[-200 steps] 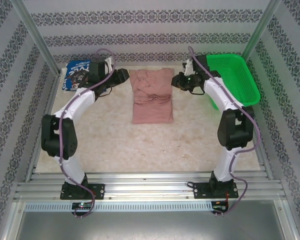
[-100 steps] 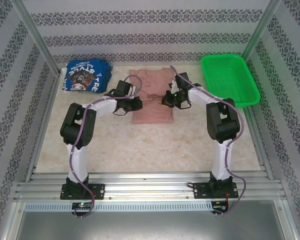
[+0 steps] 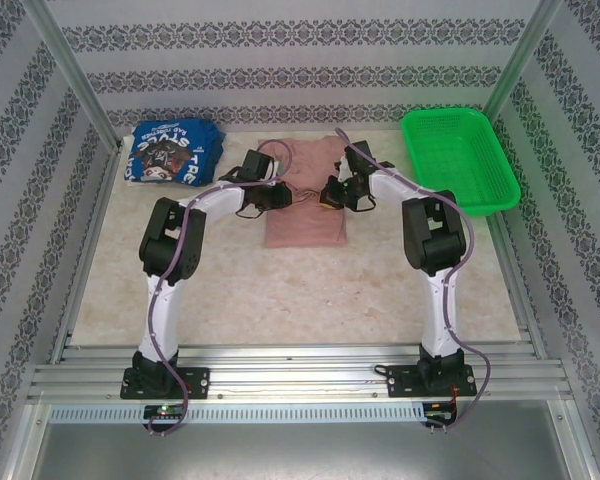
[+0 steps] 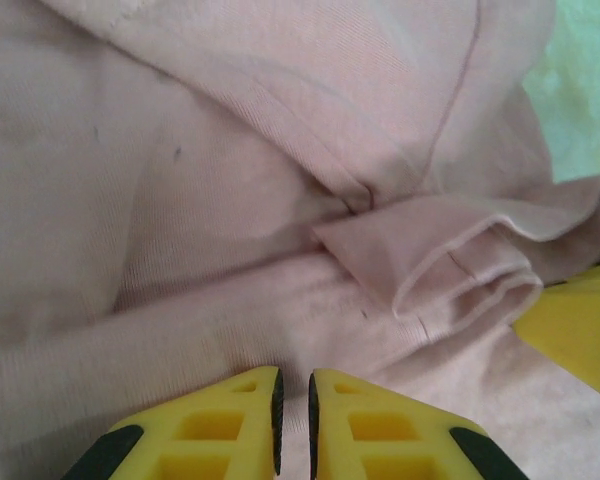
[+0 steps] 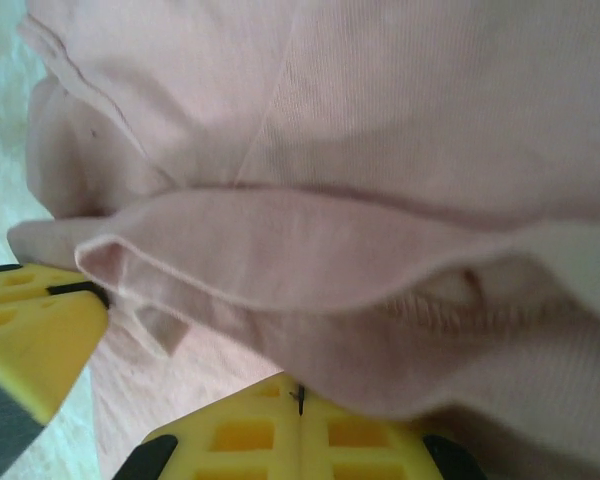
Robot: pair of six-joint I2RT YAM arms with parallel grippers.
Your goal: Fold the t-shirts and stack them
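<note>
Left tool (image 3: pixel 277 195): fingers slightly open and opening, pink cloth showing beyond the tips in the left wrist view, so it is not holding the pink t-shirt (image 3: pixel 305 225). Right tool (image 3: pixel 332 195): fingers (image 5: pixel 230 435) meet tip to tip in its wrist view, and a rolled fold of the same shirt bulges directly over the tips; it reads as clamped on that fold. The two tools face each other across the shirt's middle, left one at its left edge, right one at its right edge, close together. In each wrist view a yellow finger of the opposite tool enters from the side, just beside the gathered cloth. Between them the fabric is bunched into a raised, doubled hem with a stitched edge; seams run diagonally across the flatter cloth behind. The pink t-shirt lies lengthwise at the centre-back of the counter (image 3: pixel 280 290), its near end flat and square, its far end rumpled. The print cannot be made out. The blue t-shirt (image 3: pixel 170 152) sits folded at the back-left corner, white lettering upward, well apart from the pink one. Green basket (image 3: pixel 510 190) at the back-right corner, clear of both shirts. Both arms are bent sharply at the elbow and reach toward the back.
</note>
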